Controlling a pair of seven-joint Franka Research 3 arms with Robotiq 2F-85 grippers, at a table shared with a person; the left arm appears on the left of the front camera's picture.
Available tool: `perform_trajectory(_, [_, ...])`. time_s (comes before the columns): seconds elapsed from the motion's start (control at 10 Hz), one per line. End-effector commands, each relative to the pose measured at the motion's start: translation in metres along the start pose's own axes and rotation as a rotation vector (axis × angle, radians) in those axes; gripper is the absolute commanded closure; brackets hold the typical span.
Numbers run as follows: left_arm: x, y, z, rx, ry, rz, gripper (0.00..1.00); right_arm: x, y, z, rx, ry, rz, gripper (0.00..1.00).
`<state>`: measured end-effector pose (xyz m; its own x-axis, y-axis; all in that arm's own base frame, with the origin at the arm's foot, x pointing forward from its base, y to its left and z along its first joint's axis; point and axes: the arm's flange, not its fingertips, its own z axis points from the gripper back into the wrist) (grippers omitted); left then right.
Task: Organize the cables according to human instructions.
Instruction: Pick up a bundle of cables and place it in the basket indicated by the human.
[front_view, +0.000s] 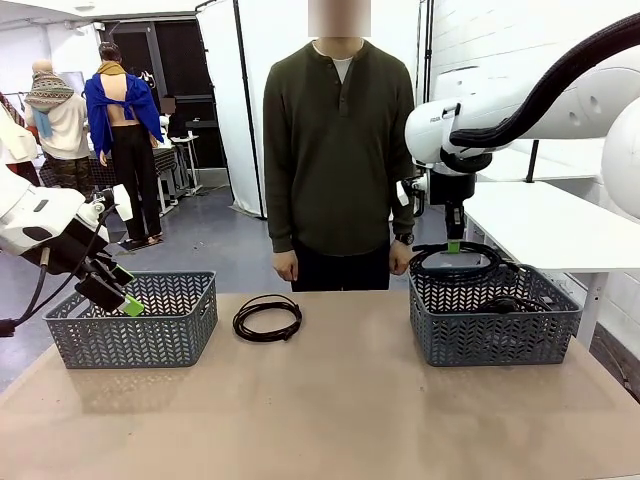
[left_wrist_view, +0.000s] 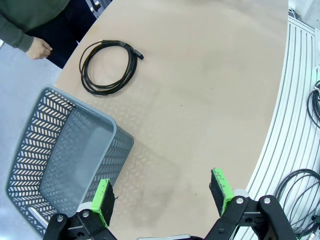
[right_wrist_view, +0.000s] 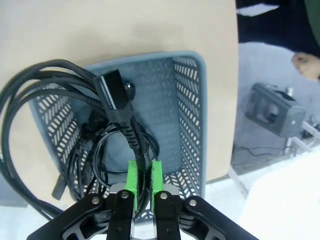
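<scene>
Cables lie in three spots around the tan table (front_view: 330, 410), which has a matte, bare top. At the left, the left claw (front_view: 128, 298) hangs with its fingers spread wide and nothing between them, just above the edge of the left basket (front_view: 160, 330), a grey lattice bin. Right of it, a loose coil (front_view: 267, 318) of thin black cord rests flat on the tabletop toward the far side, apart from both bins. Behind it stands the person (front_view: 338, 150) in a dark olive top, hands hanging at the far edge. At the right, the right claw (front_view: 454, 245) is pinched tight on a looped black cable (front_view: 455, 262), holding it over the far rim of the right basket (front_view: 495, 340). Other cords (front_view: 510, 303) lie inside that bin. Around the table, the room has a grey floor (front_view: 210, 240), a white screen (front_view: 250, 100) behind the person and a white bench (front_view: 545, 225) at the far right.
</scene>
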<state>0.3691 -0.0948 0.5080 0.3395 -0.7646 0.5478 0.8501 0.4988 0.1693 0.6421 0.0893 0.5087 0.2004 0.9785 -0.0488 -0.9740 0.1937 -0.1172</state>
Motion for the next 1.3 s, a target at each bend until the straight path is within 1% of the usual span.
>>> perform_trajectory(0.0, [-0.002,0.002,0.000,-0.015,-0.015,-0.003,0.00,-0.017,-0.004,-0.006,0.015,-0.065,0.038,1.00])
perform_trajectory(0.2, [-0.002,0.002,0.000,-0.015,-0.015,-0.003,0.00,-0.032,-0.016,-0.016,0.029,-0.088,0.066,1.00])
perform_trajectory(0.3, [-0.002,0.002,0.000,-0.015,-0.015,-0.003,0.00,-0.038,-0.024,-0.022,0.014,-0.073,0.071,1.00])
perform_trajectory(0.6, [-0.002,0.002,0.000,-0.015,-0.015,-0.003,0.00,-0.043,-0.038,-0.035,-0.001,-0.067,0.114,1.00])
perform_trajectory(0.7, [-0.002,0.002,0.000,-0.015,-0.015,-0.003,0.00,-0.043,-0.042,-0.038,0.001,-0.088,0.123,1.00])
perform_trajectory(0.9, [-0.002,0.002,0.000,-0.015,-0.015,-0.003,0.00,-0.038,-0.045,-0.044,0.008,-0.095,0.134,1.00])
perform_trajectory(1.2, [-0.002,0.002,0.000,-0.015,-0.015,-0.003,0.00,-0.034,-0.047,-0.046,0.010,-0.081,0.117,1.00])
